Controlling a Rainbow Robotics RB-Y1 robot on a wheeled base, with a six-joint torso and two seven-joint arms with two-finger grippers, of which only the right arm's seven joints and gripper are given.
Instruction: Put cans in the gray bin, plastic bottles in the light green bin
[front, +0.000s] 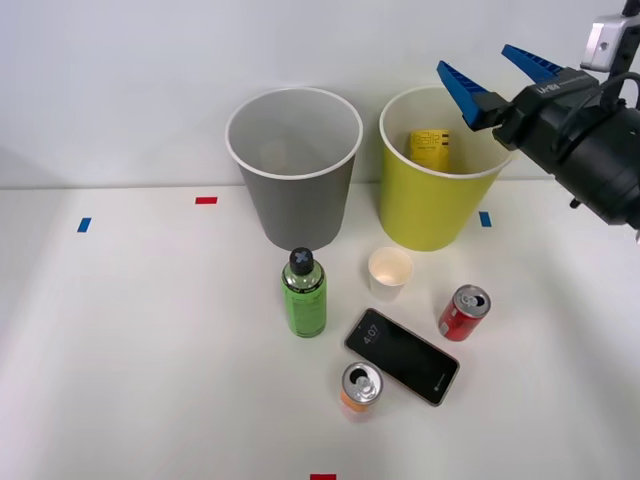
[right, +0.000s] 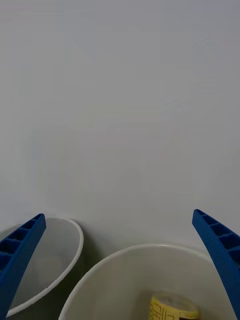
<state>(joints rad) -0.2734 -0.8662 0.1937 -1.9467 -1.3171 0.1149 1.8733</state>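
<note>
My right gripper (front: 492, 76) hangs open above the right rim of the light green bin (front: 432, 205), nothing between its fingers. The yellow lemon-labelled bottle (front: 430, 147) lies inside that bin, also seen in the wrist view (right: 172, 307) within the bin's pale wall (right: 115, 280). The gray bin (front: 295, 195) stands to its left, its rim (right: 75, 235) in the wrist view. On the table stand the green bottle (front: 304, 293) with a black cap, the red can (front: 464, 312) and the orange can (front: 360, 388).
A white paper cup (front: 390, 272) stands in front of the light green bin. A black phone (front: 402, 356) lies between the two cans. Small red and blue tape marks (front: 206, 200) dot the white table (front: 150, 350). A white wall rises behind the bins.
</note>
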